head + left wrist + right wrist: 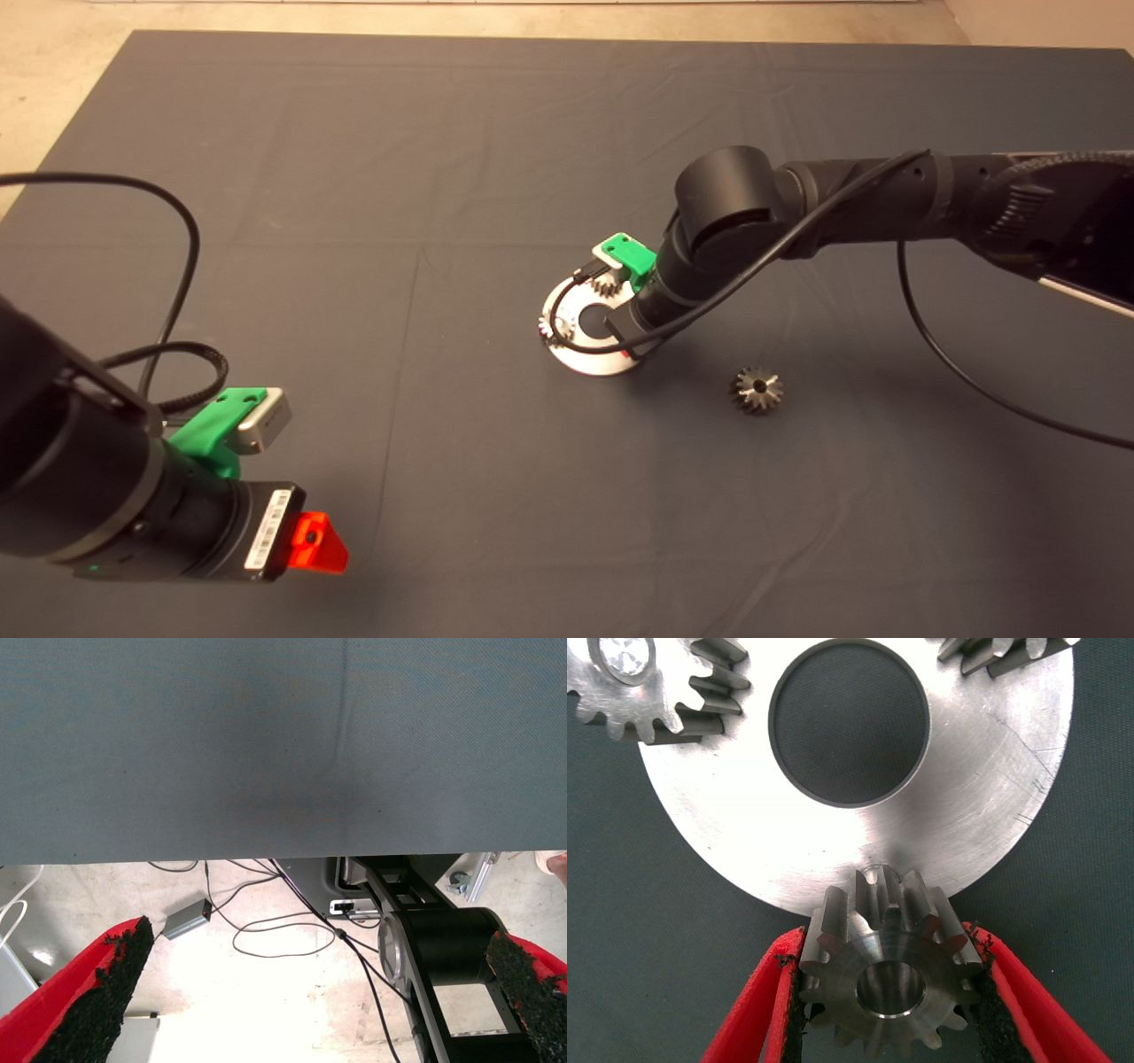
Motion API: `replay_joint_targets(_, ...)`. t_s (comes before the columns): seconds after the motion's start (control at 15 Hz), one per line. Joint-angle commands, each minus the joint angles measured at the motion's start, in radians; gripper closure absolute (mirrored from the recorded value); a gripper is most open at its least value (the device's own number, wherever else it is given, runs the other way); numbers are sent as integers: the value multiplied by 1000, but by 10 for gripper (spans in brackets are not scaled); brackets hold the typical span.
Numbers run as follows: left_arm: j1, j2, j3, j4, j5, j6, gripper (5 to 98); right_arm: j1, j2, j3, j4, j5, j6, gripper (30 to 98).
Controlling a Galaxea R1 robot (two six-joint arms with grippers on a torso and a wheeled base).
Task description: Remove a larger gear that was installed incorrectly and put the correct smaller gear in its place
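Note:
The larger gear (756, 390), steel with flared teeth, lies alone on the mat to the right of the round steel plate (586, 356). My right gripper (888, 943) is shut on a smaller gear (890, 979) and holds it at the plate's (992, 788) rim, over a small pin there. Two other small gears (656, 691) (1001, 651) sit on the plate across its centre hole (849, 722). In the head view the right wrist hides the held gear. My left gripper (314, 542) is parked at the lower left, open and empty.
The dark mat (354, 177) covers the table, with pale floor beyond its far edge. The right arm's cable (957, 372) hangs over the mat at the right. The left wrist view shows the mat's edge, floor cables and a robot base (443, 948).

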Motion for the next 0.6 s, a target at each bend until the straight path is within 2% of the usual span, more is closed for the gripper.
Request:
replay_joint_targets(0.0, -6, -3, 14, -18, 2, -1, 59, 16, -12, 3, -20, -135, 2, 882)
replay_joint_targets(0.53, -6, -2, 13, -18, 2, -1, 59, 12, -5, -2, -23, -129, 0, 882)
